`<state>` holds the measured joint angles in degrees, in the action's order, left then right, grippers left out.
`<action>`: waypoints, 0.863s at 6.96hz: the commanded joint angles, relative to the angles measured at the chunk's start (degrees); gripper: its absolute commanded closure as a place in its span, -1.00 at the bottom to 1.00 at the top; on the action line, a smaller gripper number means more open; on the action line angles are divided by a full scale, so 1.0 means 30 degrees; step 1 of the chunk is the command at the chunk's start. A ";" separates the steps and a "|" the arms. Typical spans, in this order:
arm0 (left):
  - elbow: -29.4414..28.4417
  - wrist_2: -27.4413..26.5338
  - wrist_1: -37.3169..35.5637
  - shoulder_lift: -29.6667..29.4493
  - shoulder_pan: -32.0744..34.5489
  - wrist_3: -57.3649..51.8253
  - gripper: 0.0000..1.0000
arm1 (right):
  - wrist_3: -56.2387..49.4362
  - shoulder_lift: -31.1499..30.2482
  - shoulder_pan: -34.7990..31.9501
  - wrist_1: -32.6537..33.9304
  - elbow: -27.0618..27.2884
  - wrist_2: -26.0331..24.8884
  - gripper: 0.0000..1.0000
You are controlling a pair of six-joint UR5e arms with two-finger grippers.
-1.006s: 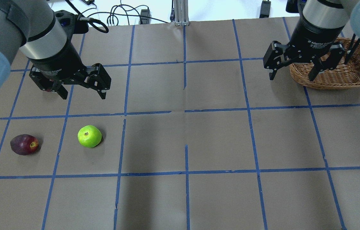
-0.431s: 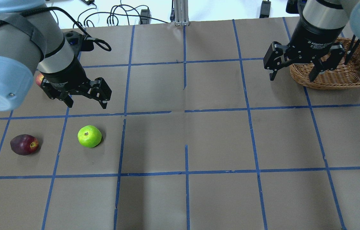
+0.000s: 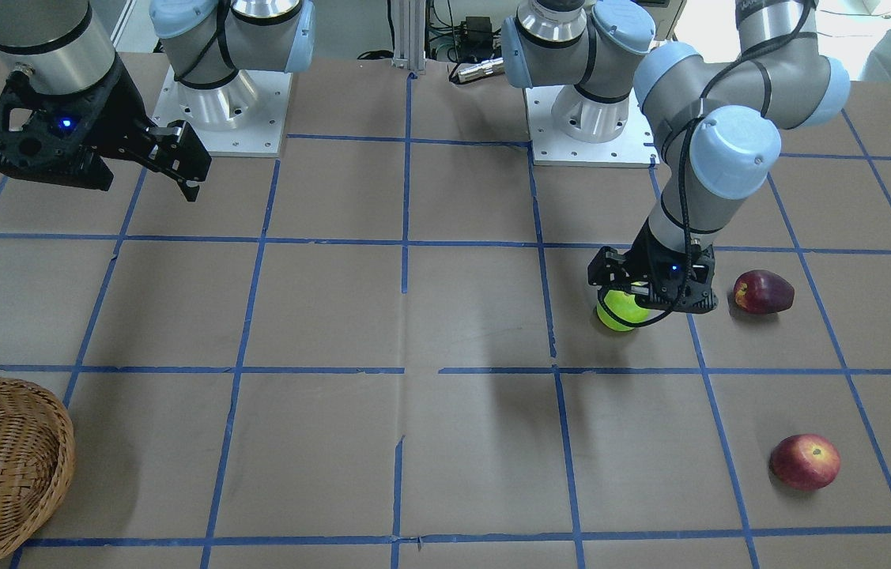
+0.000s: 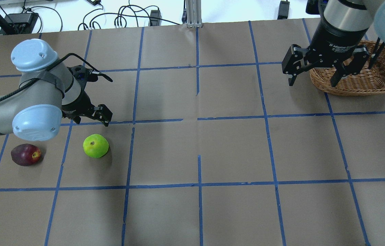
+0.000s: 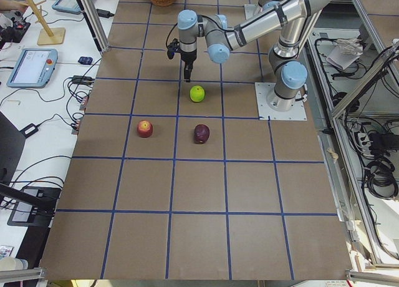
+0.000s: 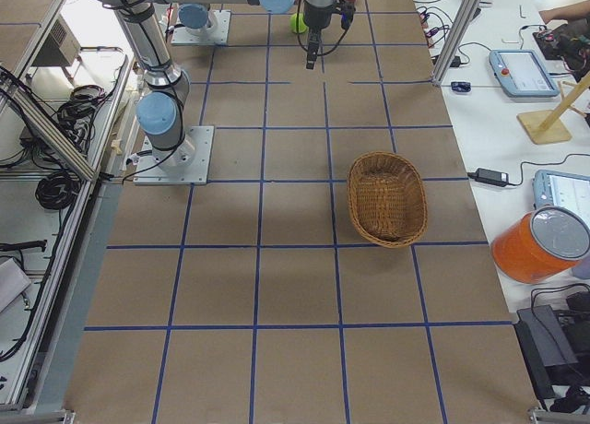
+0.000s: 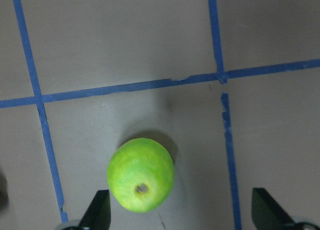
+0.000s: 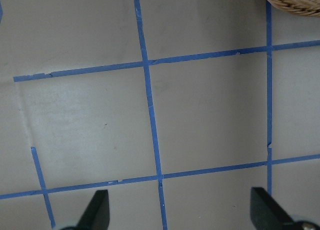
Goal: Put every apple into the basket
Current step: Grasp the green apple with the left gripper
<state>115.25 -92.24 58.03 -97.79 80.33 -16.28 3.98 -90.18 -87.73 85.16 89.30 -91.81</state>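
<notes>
The lime green apple (image 4: pixel 95 146) lies on the table's left part; it also shows in the left wrist view (image 7: pixel 141 174). My left gripper (image 4: pixel 88 120) is open and low just behind it, empty; the apple sits by the view's left finger. The maroon apple (image 4: pixel 25 154) lies left of the green one. The red apple (image 3: pixel 804 461) lies farther out, hidden by my left arm in the overhead view. The wicker basket (image 4: pixel 380 73) stands at the far right, empty as far as I see. My right gripper (image 4: pixel 312 82) is open and empty, raised beside the basket's left rim.
Brown paper with a blue tape grid covers the table (image 4: pixel 233 150). Cables and an aluminium post (image 4: pixel 192 13) lie along the far edge. The arm base plates (image 3: pixel 220 111) are on the robot's side. An orange container (image 6: pixel 544 244) stands on a side bench.
My left arm has swung nearer and down, bringing its open gripper low behind the green apple. The right arm and all the apples have stayed put.
</notes>
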 commanded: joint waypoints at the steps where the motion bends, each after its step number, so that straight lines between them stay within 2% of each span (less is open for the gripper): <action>1: 0.0778 -0.0073 -0.1061 -0.2054 -0.0614 -0.0258 -1.00 | 0.0110 -0.0056 0.0004 0.0178 -0.0030 0.0163 -1.00; 4: 0.1484 -0.1126 -0.0799 -0.2879 -0.0615 -0.0257 -1.00 | 0.0228 -0.0027 -0.0025 0.0092 -0.0001 0.0194 -1.00; 5: 0.1600 -0.1128 -0.0536 -0.2735 -0.0643 -0.0054 -0.57 | 0.0228 0.0002 0.0004 0.0150 -0.0001 0.0194 -1.00; 6: 0.1572 -0.1070 -0.0388 -0.2618 -0.0586 0.0412 0.12 | 0.0228 0.0002 0.0004 0.0150 -0.0001 0.0165 -1.00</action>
<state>119.86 -95.47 56.17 -105.91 78.46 -16.27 4.65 -90.21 -87.74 85.56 89.29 -91.25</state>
